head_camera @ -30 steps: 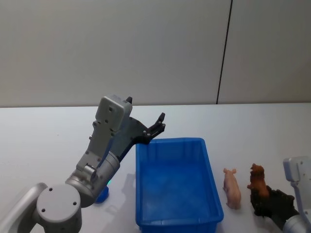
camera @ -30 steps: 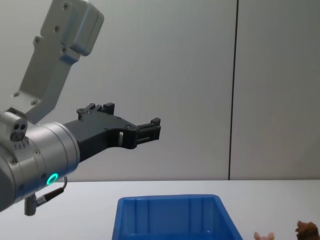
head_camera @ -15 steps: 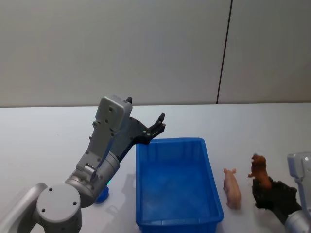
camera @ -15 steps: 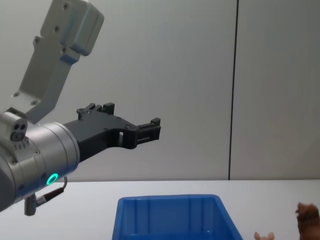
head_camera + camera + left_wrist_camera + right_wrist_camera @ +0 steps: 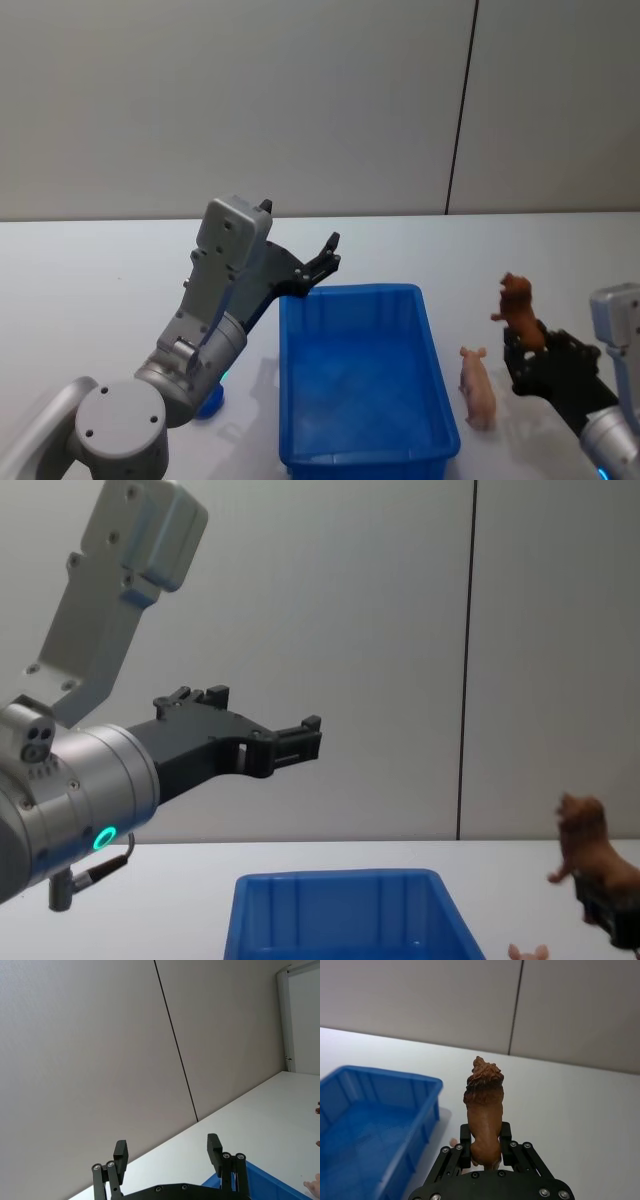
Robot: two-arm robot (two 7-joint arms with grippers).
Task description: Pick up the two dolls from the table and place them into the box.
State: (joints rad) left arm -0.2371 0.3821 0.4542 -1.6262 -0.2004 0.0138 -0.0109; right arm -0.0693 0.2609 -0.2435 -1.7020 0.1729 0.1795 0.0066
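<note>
White table [image 5: 90, 270]: right gripper [image 5: 485, 1135] jaws clamp brown doll [image 5: 484, 1095] aloft; left gripper [image 5: 167, 1145] jaws wide, parked. Centre over box [image 5: 350, 291] before releasing.

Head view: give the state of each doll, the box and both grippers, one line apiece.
brown doll: held off the table, clamped in the right gripper.
pink doll: lying on the table, right of the box.
box: empty.
right gripper: shut on the brown doll.
left gripper: open, empty, raised near the box's far left corner.
</note>
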